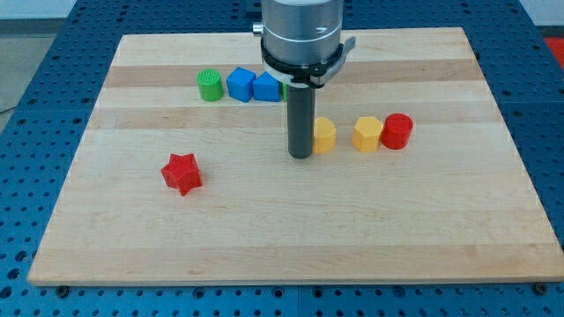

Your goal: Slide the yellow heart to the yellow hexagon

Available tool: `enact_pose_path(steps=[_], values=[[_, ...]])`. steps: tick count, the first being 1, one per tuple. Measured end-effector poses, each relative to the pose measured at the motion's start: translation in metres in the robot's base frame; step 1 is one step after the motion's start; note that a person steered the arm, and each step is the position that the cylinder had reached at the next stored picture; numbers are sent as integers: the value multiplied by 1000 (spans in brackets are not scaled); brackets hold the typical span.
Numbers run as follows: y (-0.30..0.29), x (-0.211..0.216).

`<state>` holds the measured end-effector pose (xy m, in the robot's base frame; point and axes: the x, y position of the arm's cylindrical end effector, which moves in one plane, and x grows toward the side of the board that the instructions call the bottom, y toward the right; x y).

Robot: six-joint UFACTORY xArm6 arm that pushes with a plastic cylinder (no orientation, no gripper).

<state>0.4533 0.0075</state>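
My tip point(301, 155) rests on the board just left of a yellow block point(324, 136), touching or nearly touching it; the rod hides the block's left part, so its shape is hard to make out, though it looks like the heart. A second yellow block point(368, 134), looking like the hexagon, sits a short gap to the right of it. A red cylinder point(397, 131) stands against the hexagon's right side.
A green cylinder point(210, 85), a blue block point(240, 84) and a second blue block point(267, 86) form a row at the view's upper middle, with a bit of green point(284, 89) behind the rod. A red star point(181, 173) lies at the lower left. The wooden board point(291, 238) sits on a blue pegboard.
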Motion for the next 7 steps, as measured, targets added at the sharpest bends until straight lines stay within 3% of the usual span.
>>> enact_pose_path(steps=[2, 6, 7], values=[[-25, -38], [19, -24], [-31, -7]])
